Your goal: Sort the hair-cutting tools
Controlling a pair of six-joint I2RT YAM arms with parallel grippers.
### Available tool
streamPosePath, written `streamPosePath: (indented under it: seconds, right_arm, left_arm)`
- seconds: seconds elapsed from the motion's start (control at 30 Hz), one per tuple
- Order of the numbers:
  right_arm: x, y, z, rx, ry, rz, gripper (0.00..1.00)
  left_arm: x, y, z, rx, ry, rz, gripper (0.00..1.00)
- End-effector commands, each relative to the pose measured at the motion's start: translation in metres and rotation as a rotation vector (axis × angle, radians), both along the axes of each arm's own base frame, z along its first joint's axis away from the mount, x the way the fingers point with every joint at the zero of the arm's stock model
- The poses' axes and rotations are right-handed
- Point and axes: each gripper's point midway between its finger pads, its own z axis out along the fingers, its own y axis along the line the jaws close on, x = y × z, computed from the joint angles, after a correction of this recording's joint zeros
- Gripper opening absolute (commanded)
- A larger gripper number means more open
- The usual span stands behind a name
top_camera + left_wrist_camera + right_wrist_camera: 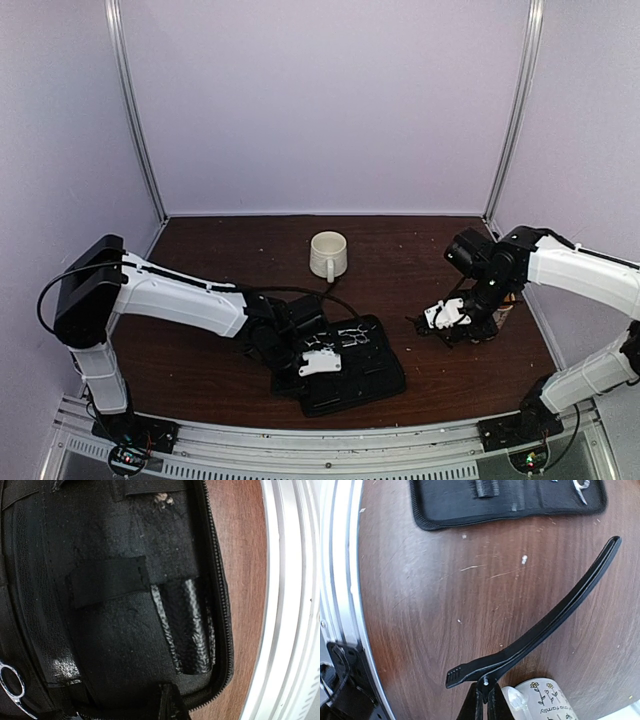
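Observation:
My right gripper (pixel 485 696) is shut on the hinge end of a folded black straight razor (pixel 555 617) and holds it just above the wooden table; in the top view this gripper (pixel 428 322) is at the right with the razor (pixel 412 322) sticking out to the left. The open black case (pixel 370 385) lies at front centre with silver scissors (pixel 352 333) on its far part. My left gripper (pixel 338 352) hangs low over the case. The left wrist view shows the case lining (pixel 115 645), a scissor ring (pixel 10 685) at lower left, and my dark fingertips (pixel 170 705) together with nothing seen between them.
A white mug (pixel 328 255) stands at the table's back centre. A mug with a flower print (pixel 547 700) lies right beside my right gripper. The case's near corner (pixel 470 505) shows at the top of the right wrist view. The metal table rail (pixel 295 605) runs close to the case.

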Motion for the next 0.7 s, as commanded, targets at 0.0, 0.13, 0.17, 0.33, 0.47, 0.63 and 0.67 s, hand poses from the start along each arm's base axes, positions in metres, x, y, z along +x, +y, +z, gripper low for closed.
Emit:
streamPosePath:
  seconds: [0.0,0.13,0.17,0.33,0.47,0.63,0.67]
  right_arm:
    - [-0.013,-0.003,-0.002,-0.065,0.008,0.163,0.00]
    - [-0.019,-0.009,-0.018,-0.146,0.000,0.284,0.00]
    - [-0.020,-0.011,-0.023,-0.167,-0.003,0.320,0.00]
    - [-0.018,-0.012,-0.038,-0.284,-0.030,0.498,0.00]
    - [-0.010,-0.007,-0.038,-0.352,-0.078,0.615,0.00]
    - [-0.002,0.009,-0.032,-0.367,-0.085,0.693,0.00]
    - [-0.001,0.011,-0.031,-0.371,-0.086,0.706,0.00]
  left_arm:
    - [0.017,0.026,-0.028,0.115,-0.107,0.061,0.03]
    - [0.033,0.030,-0.024,0.105,-0.203,0.105,0.02]
    - [0.037,0.030,-0.021,0.092,-0.227,0.116,0.01]
    - [0.043,0.031,-0.022,0.103,-0.260,0.117,0.01]
    - [0.041,0.032,-0.028,0.108,-0.246,0.128,0.01]
    - [0.043,0.033,-0.027,0.103,-0.249,0.157,0.01]
    - [0.043,0.033,-0.027,0.104,-0.250,0.160,0.01]
